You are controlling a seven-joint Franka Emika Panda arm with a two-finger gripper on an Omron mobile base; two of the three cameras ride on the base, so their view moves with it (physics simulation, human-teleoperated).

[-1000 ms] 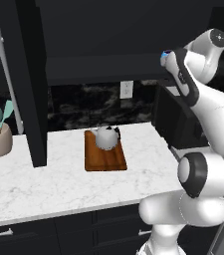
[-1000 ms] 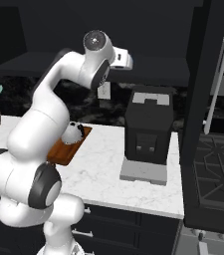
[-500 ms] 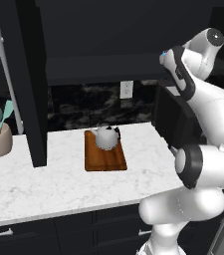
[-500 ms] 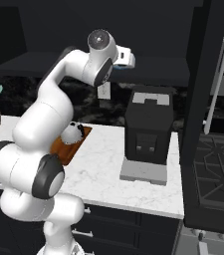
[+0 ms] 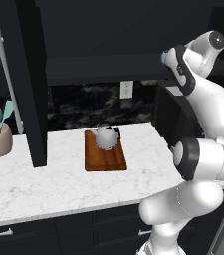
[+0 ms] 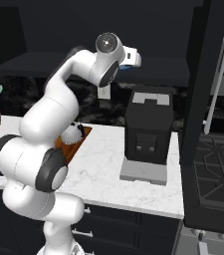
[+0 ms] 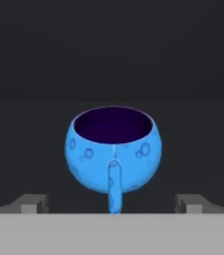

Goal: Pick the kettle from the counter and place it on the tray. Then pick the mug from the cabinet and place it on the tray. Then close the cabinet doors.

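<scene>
**Asker:** Inside the cabinet (image 5: 108, 69), what sits in front of the claw (image 7: 111, 205)?

**Describer:** A round blue mug (image 7: 113, 151) stands upright on the dark shelf, its handle turned straight toward the claw. The claw's two fingertips (image 7: 33, 203) stand wide apart, one either side of the mug, gripping nothing.

**Asker:** How would the mug handle?

**Describer:** It looks small, rigid and glossy, so probably light but slippery. The bulging sides may slide out of a pinch; closing across the body's widest part, or over the rim, seems safest.

**Asker:** And room to move?

**Describer:** Dark open space surrounds the mug on the shelf. Below the cabinet, the kettle (image 5: 106, 137) already rests on the far end of the tray (image 5: 104, 159) on the worktop (image 5: 44, 184), leaving the near end bare. An open cabinet door (image 5: 31, 84) hangs left of the tray; a black coffee machine (image 6: 147, 133) stands right of it.
</scene>
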